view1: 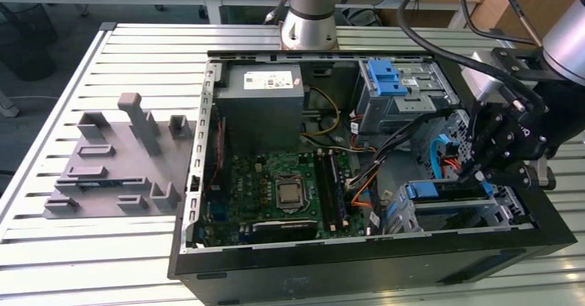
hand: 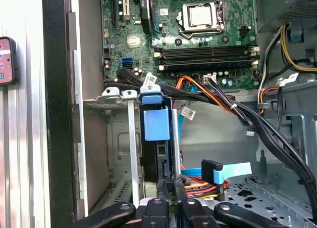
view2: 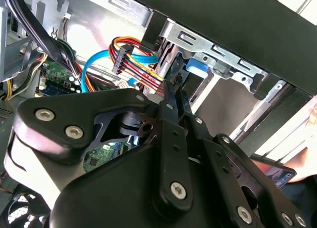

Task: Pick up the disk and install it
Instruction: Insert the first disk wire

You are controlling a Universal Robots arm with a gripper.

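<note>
Where the one open computer case (view1: pixel 366 265) lies on the slatted worktop (view1: pixel 109 251) in the exterior view, one disk (view1: pixel 446 191) is seen seated in the drive cage (view1: pixel 498 213) at the case's corner. Its blue frame runs along the exterior view's left-right line. The single gripper (view1: pixel 480 176) is held just above it.

In the second wrist view, the gripper (view2: pixel 173 87) is shown with its fingers drawn together, beside the blue frame.

In the first wrist view, the disk (hand: pixel 151 123) is seen edge-on, its blue end turned toward the motherboard (hand: pixel 198 35) and its long axis running toward the gripper (hand: pixel 172 186).
</note>
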